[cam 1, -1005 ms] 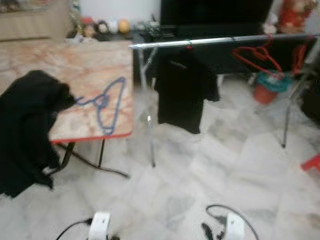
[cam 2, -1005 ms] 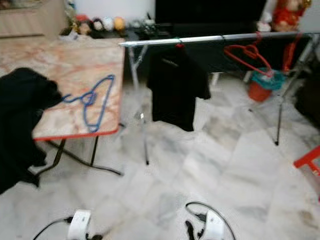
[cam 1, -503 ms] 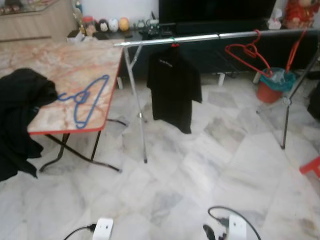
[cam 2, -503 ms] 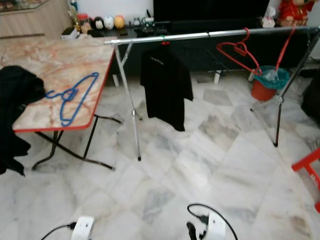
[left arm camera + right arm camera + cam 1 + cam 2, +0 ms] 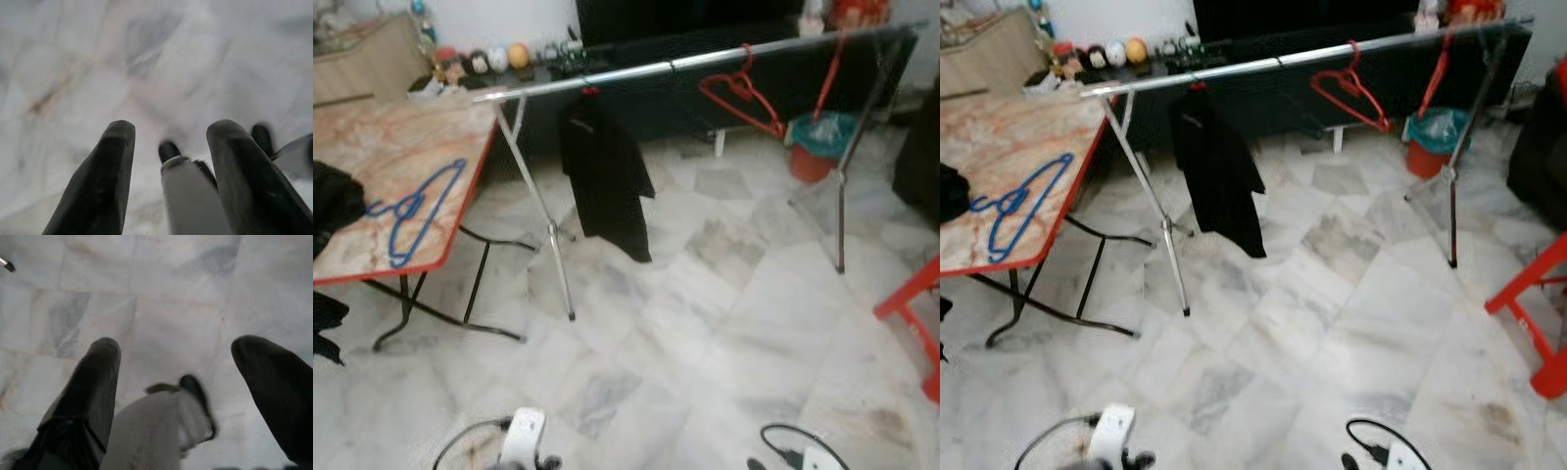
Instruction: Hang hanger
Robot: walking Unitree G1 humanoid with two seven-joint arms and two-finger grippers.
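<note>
**Approach Phase: Hanger Not Yet Collected**

Head views: I am facing a steel clothes rail [image 5: 705,61] that is spanning the far side. A black shirt [image 5: 604,171] is hanging near its left end and a red hanger [image 5: 740,95] further right, presumably for drying. The blue hanger [image 5: 1016,202] is lying flat on the marble-pattern table [image 5: 372,157] at far left, well apart from me, probably staged for pickup. No writing is legible.

Left wrist view: my left gripper [image 5: 168,147] is pointing at the floor, released, grasping nothing.

Right wrist view: my right gripper [image 5: 178,364] is likewise spread wide and empty above the tiles.
</note>
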